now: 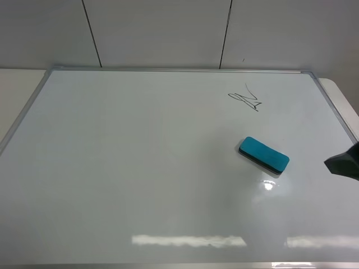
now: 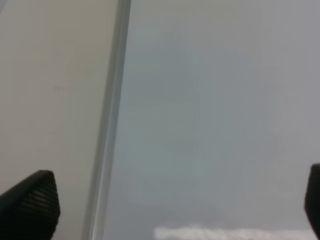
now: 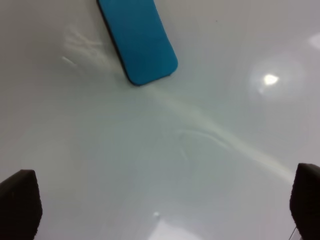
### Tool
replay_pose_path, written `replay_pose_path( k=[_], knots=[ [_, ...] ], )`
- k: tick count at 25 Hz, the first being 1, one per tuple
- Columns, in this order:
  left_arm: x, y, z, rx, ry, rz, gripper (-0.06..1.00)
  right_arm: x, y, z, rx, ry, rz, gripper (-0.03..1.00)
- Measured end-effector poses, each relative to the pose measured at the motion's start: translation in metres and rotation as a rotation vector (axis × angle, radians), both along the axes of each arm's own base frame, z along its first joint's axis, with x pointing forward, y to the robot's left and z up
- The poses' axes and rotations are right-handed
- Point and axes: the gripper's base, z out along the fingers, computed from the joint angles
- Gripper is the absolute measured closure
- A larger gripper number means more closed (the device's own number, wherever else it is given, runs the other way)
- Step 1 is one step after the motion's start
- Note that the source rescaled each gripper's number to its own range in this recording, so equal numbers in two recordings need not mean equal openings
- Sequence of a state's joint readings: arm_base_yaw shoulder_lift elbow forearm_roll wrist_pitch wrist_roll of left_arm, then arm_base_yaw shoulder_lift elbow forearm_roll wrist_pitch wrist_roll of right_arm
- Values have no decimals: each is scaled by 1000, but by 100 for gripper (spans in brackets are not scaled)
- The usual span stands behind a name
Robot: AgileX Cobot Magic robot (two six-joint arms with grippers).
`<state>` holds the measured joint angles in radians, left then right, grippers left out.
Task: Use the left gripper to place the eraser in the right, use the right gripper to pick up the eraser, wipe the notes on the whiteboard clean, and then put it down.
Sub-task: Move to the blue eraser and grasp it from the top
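Here's your picture: the eraser (image 1: 263, 155) lies flat on the right half of the whiteboard (image 1: 140, 168), teal back up and felt down, lying at a slant. It's on the right arm's side, so I'd judge the hand-over placement done. The notes (image 1: 247, 101) sit just beyond it toward the far edge, untouched, a short sweep away once you have the block.

Your left gripper (image 2: 172, 205) is out at the board's left side, over the silver frame (image 2: 112, 125). Its fingers are spread wide with nothing between them, and it's clear of the work area (a sensible place to park it).

Your right gripper (image 3: 162, 202) hangs over bare board at the right edge, fingers wide apart and empty. The eraser is ahead of it and well apart from both tips. That wide spread suits the block, but the eraser lies at an angle to the fingers, so I'd line the wrist up across its narrow sides before you close.
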<state>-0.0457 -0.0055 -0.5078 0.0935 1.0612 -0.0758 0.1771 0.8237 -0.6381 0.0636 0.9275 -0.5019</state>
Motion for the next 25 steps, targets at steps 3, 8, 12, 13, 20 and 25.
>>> replay_pose_path(
  k=[3, 8, 12, 13, 20, 25],
  knots=[
    [0, 0, 0, 0, 0, 0, -6, 39, 14, -10, -49, 56, 65, -3],
    [0, 0, 0, 0, 0, 0, -6, 106, 36, -48, -78, 215, 170, -3],
    [0, 0, 0, 0, 0, 0, -6, 128, 46, -71, -66, 232, 234, -3],
    [0, 0, 0, 0, 0, 0, -6, 132, 47, -77, -64, 234, 239, -3],
    [0, 0, 0, 0, 0, 0, -6, 149, 52, -109, -59, 239, 259, -3],
    [0, 0, 0, 0, 0, 0, -6, 154, 55, -126, -51, 262, 265, -3]
  ],
)
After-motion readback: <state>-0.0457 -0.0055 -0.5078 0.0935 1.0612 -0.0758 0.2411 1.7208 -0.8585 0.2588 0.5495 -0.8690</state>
